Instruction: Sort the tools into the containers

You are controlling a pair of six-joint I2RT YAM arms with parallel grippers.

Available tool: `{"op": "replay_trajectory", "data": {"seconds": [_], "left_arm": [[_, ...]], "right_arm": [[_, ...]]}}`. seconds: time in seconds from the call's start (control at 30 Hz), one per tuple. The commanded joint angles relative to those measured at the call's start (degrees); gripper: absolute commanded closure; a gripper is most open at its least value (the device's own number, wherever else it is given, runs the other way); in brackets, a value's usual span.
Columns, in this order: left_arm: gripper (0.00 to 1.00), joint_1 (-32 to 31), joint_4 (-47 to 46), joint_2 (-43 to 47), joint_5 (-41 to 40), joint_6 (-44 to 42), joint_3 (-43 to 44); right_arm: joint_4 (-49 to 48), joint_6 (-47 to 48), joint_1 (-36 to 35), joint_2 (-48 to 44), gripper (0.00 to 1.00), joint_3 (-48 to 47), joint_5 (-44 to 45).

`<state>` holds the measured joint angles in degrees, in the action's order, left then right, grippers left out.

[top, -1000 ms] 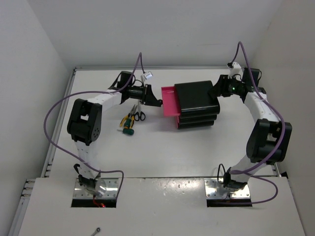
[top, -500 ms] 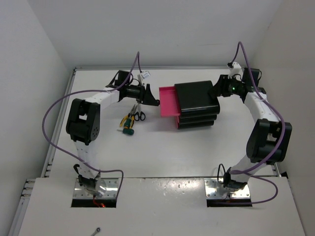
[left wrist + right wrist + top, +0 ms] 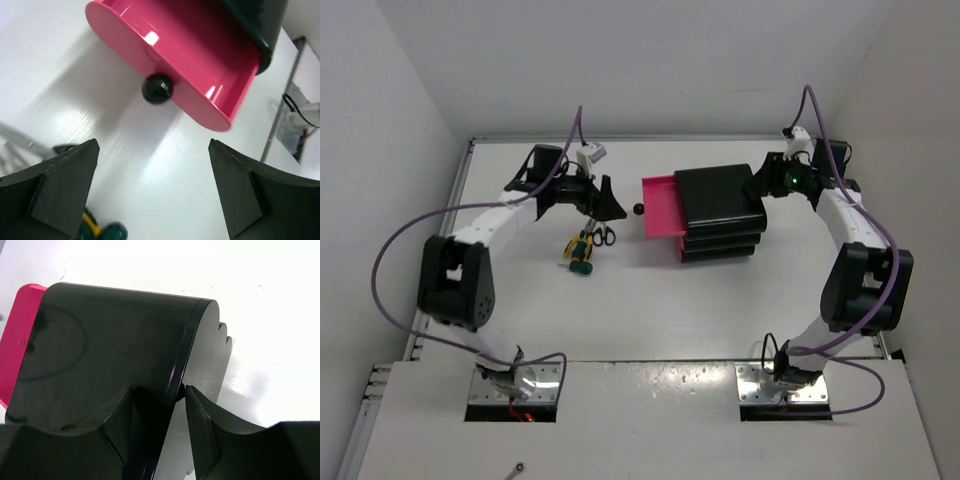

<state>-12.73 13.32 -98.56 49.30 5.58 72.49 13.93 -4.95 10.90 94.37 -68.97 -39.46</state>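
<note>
1. Since a second ago the left fingers have let go of the round black knob and drawn back to the left. The left arm's elbow has swung out toward the left edge of the counter. The top drawer stays pulled out, if anything slightly farther than before.
2. The left fingers now stand spread wide and empty. In the left wrist view the knob sits ahead of them, between the two fingers and apart from both.
3. The right fingers are closed on the far edge of the glossy black box, on the side away from the open drawer. Their place is unchanged, and they appear to brace the box.
4. The magenta-pink top drawer juts out of the box toward the left arm. What shows of its inside is bare. The lower levels of the box look shut, though their fronts are hard to make out from above.
5. All three tools lie clustered on the counter, nearer the camera than the left fingers and left of the drawer:
   - the black-handled scissors;
   - the yellow-handled pliers, just beside the scissors;
   - the stubby green-and-yellow screwdriver, nearest the arm bases.
6. By my reading the task is at an early stage. One drawer is open and nothing is sorted yet. Every tool remains to be picked up and placed, and the other drawers may need opening too.
</note>
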Motion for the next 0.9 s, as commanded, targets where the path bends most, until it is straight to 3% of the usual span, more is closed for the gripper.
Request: {"op": "replay_trajectory", "data": {"seconds": [0.0,0.1,0.23,0.4,0.63,0.87], "left_arm": [[0.04,0.95,-0.31,11.26,-9.37,-4.96,-6.64],[0.06,-0.36,6.34,19.80,-16.49,-13.19,-10.43],[0.01,0.25,25.76,21.31,-13.88,-35.51,-10.44],[0.01,0.17,35.88,21.84,-15.89,-53.35,-13.85],[0.03,0.16,31.69,22.36,-18.90,-68.48,-21.33],[0.03,1.48,26.50,17.10,-12.92,-78.44,-21.17]], "right_arm": [[5.93,4.77,0.09,2.05,0.56,3.75,8.17],[5.93,4.77,0.09,2.05,0.56,3.75,7.65],[5.40,4.77,0.09,1.52,0.56,4.28,7.12],[5.40,4.77,-0.44,1.00,0.56,4.81,7.12],[5.93,4.77,-0.96,0.99,0.53,4.81,6.59],[5.93,4.77,-0.96,0.99,0.37,5.42,7.20]]}}
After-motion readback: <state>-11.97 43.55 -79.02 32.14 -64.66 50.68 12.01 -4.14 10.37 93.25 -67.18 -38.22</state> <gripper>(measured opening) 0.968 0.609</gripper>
